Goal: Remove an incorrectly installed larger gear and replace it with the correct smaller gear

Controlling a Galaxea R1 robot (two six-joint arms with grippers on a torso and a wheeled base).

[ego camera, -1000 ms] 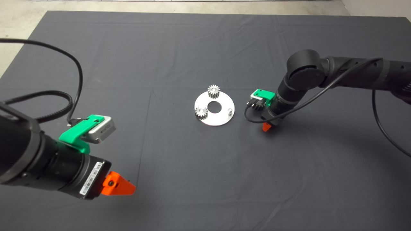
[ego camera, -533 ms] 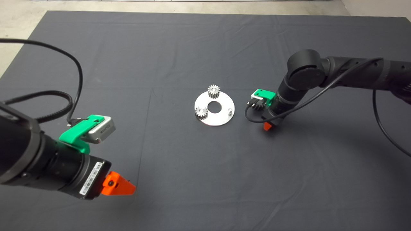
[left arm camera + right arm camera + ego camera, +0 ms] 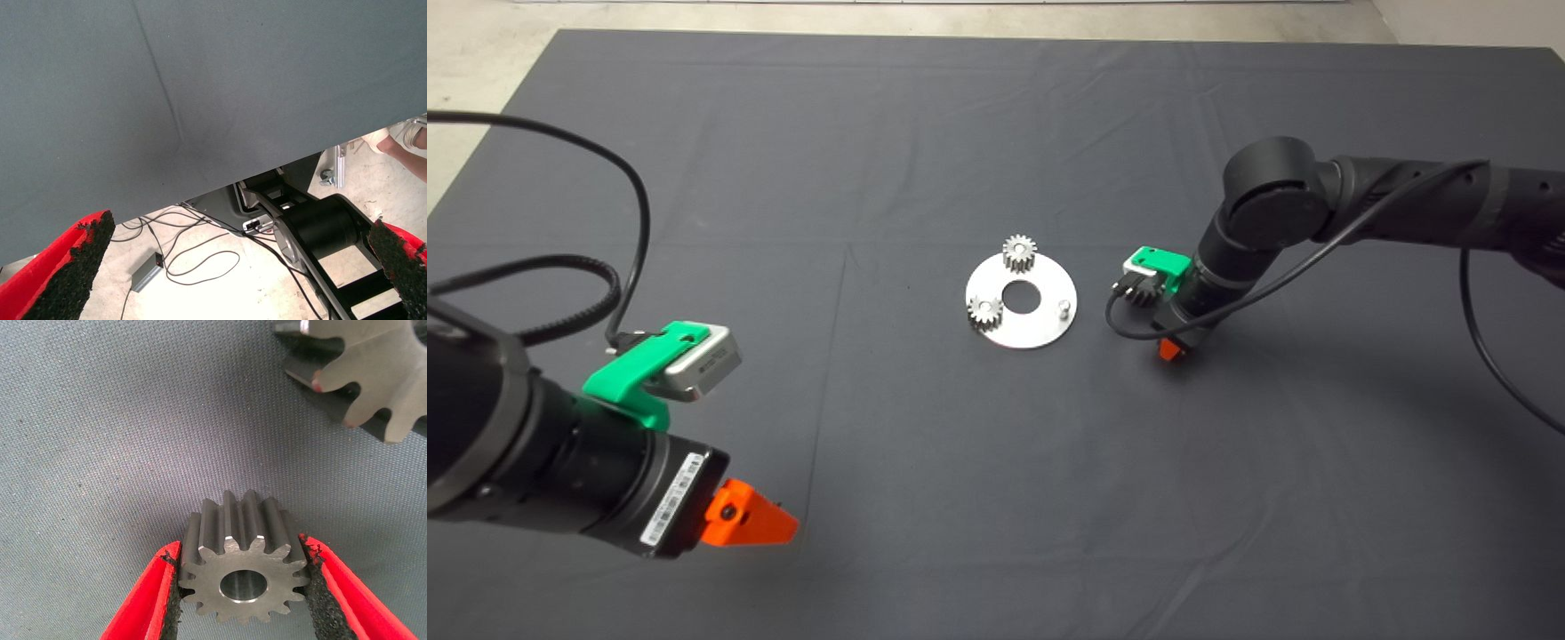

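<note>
From above, the right gripper (image 3: pixel 1168 350) was down on the mat (image 3: pixel 925 498) just beside the round plate (image 3: pixel 1040 333), whose bare peg (image 3: pixel 1064 308) stood empty near two silver gears (image 3: pixel 1018 252). The left gripper (image 3: pixel 769 526) waited high above the mat's near edge.

Its own camera showed its fingers (image 3: pixel 73 267) spread wide, nothing between them.

On the right wrist, the pads (image 3: pixel 170 587) pressed the smaller gear (image 3: pixel 243 570) by its teeth, the larger gear (image 3: pixel 363 367) lying near. Gripped on tooth tips, it might twist, I reckoned, and miss the peg.
</note>
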